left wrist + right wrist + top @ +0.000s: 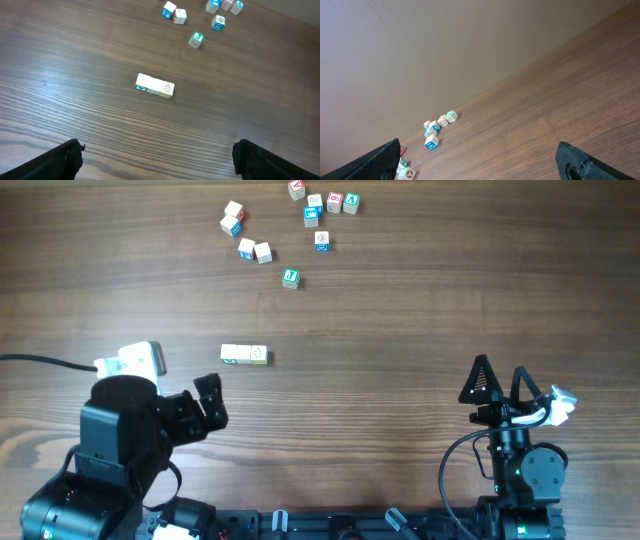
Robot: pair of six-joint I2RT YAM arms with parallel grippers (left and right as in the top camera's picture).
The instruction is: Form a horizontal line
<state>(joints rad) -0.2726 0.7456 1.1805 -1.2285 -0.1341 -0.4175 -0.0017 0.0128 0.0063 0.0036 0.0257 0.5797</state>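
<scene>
The horizontal line [244, 354] is a short row of pale wooden cubes with faint green marks, lying touching on the table left of centre. It also shows in the left wrist view [155, 85]. My left gripper [209, 402] is open and empty, below and left of the row. Its finger tips show at the bottom corners of the left wrist view [157, 160]. My right gripper [497, 385] is open and empty at the right front, far from the row. Its tips frame the right wrist view [482, 162].
Several loose letter cubes with blue, red and green faces lie at the far side: a pair [232, 218], another pair [254, 250], a green one [290, 277], a blue one [321, 241], and a cluster [322, 202]. Some show in the right wrist view [432, 142].
</scene>
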